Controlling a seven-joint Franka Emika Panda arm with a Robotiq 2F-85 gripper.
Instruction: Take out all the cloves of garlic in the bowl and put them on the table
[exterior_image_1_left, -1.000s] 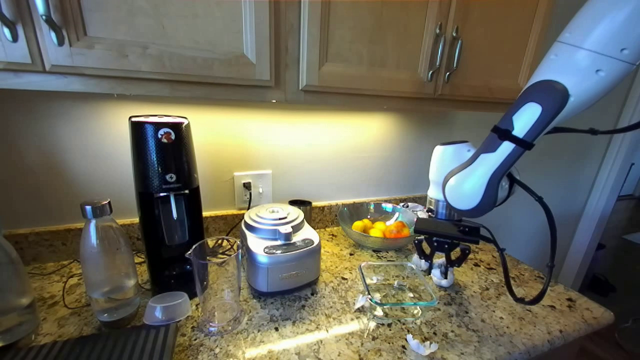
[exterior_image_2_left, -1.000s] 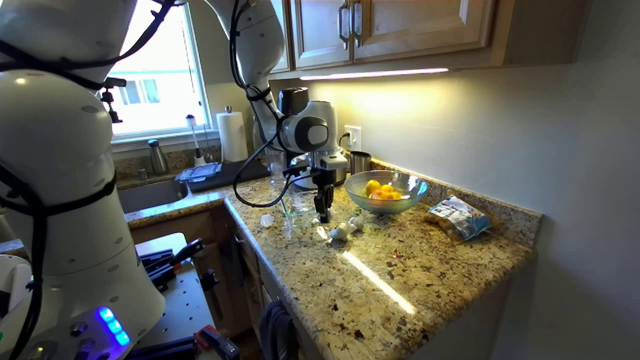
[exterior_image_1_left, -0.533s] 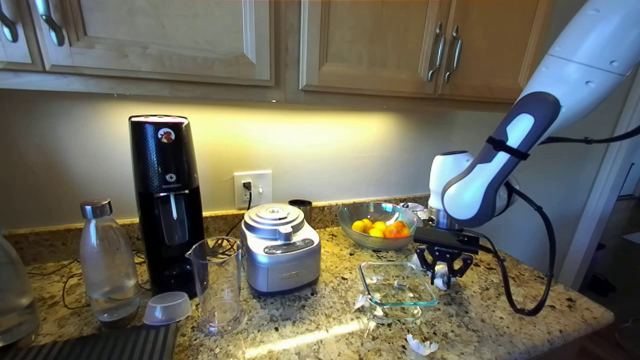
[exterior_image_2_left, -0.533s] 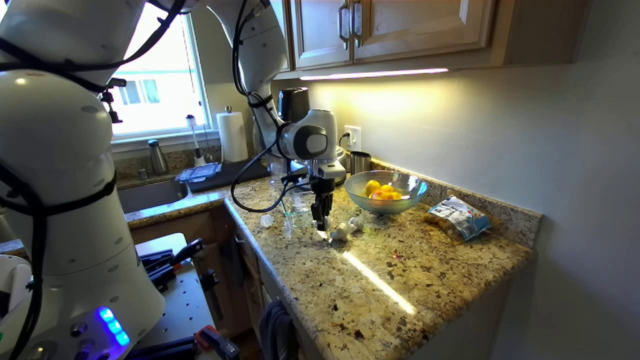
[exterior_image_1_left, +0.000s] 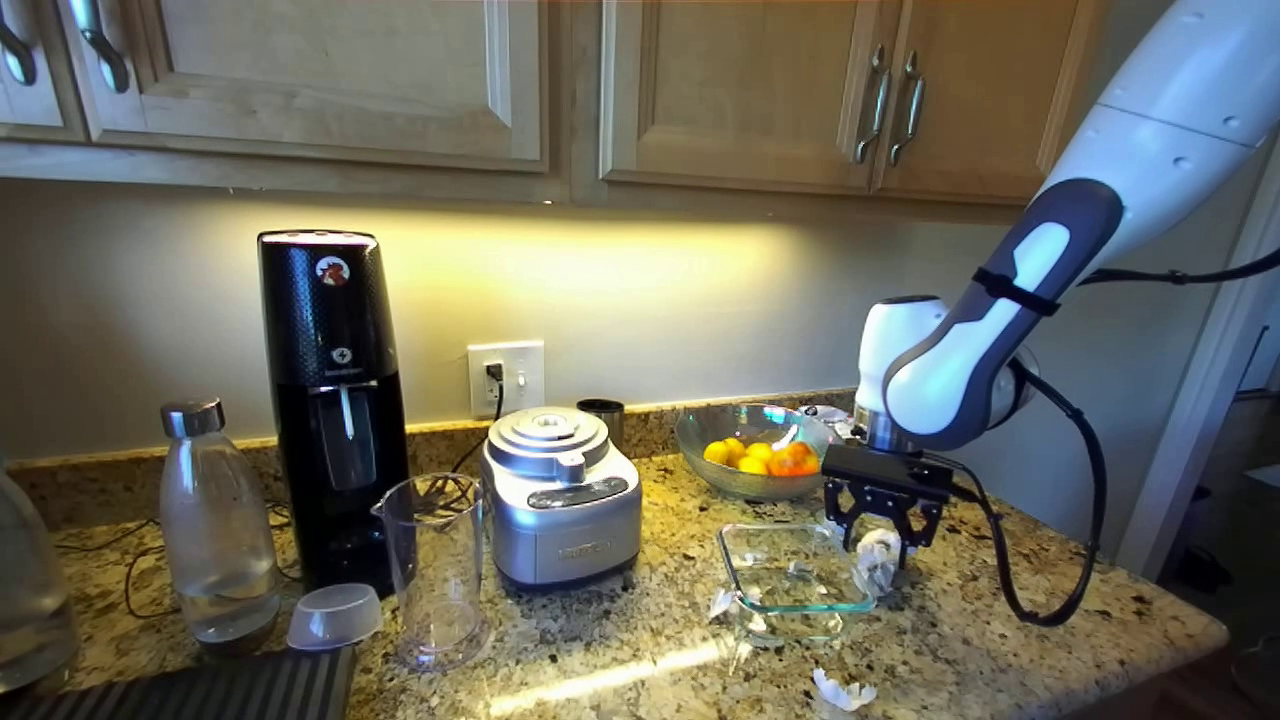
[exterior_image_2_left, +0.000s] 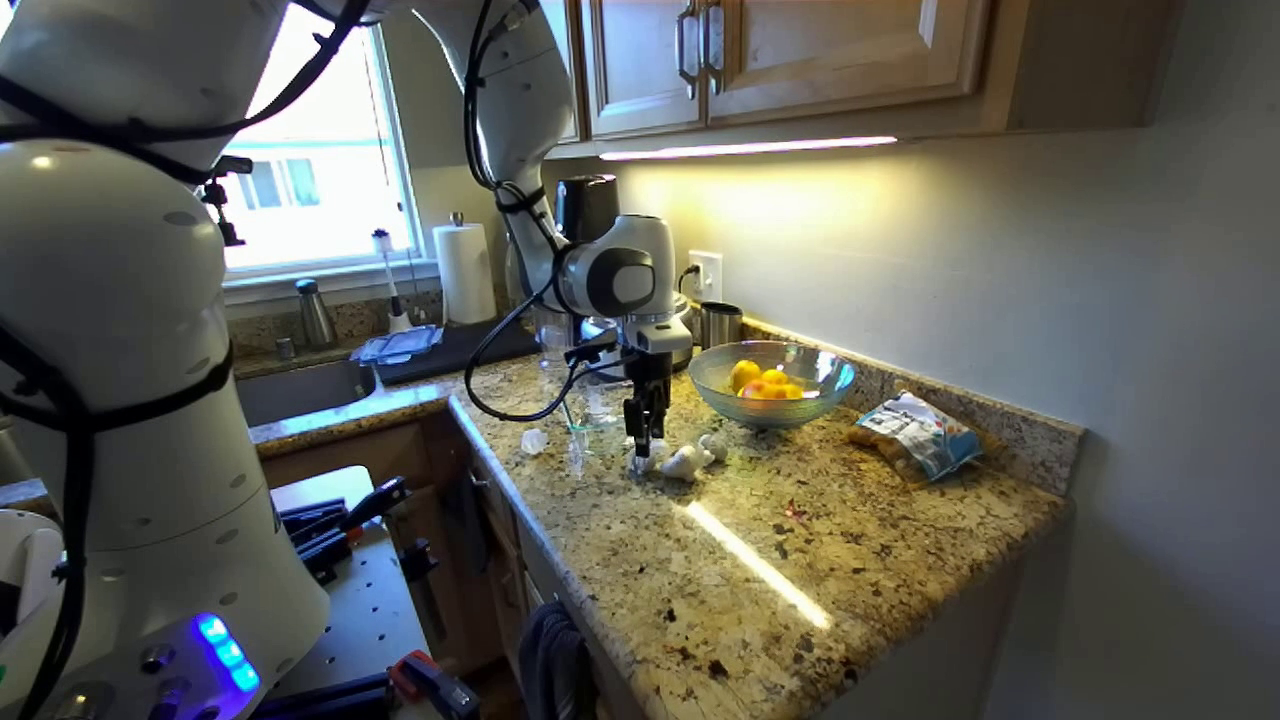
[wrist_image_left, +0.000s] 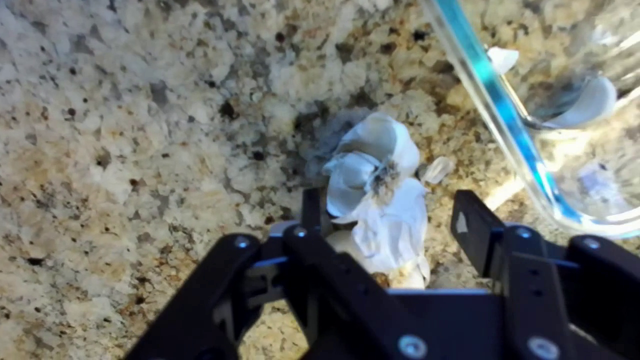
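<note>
wrist view: mostly speckled granite table (wrist_image_left: 150, 175). glass bowl (wrist_image_left: 510, 117) cuts across one corner. jaws apart, gap visible on the bowl side; contact on the far side, cannot tell. garlic bulb (wrist_image_left: 382, 200) on the table between them, just beside the bowl. more garlic (exterior_image_2_left: 685, 462) near it in an exterior view. pale pieces (wrist_image_left: 590, 105) through the glass, clove or peel unclear. small flake (wrist_image_left: 438, 170) by the bulb.

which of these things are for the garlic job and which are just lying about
For the job: open hand, garlic, green-rimmed glass dish, granite countertop

Just lying about: soda maker, food processor, fruit bowl, capped bottle, clear jug, printed bag, paper towel roll
</note>
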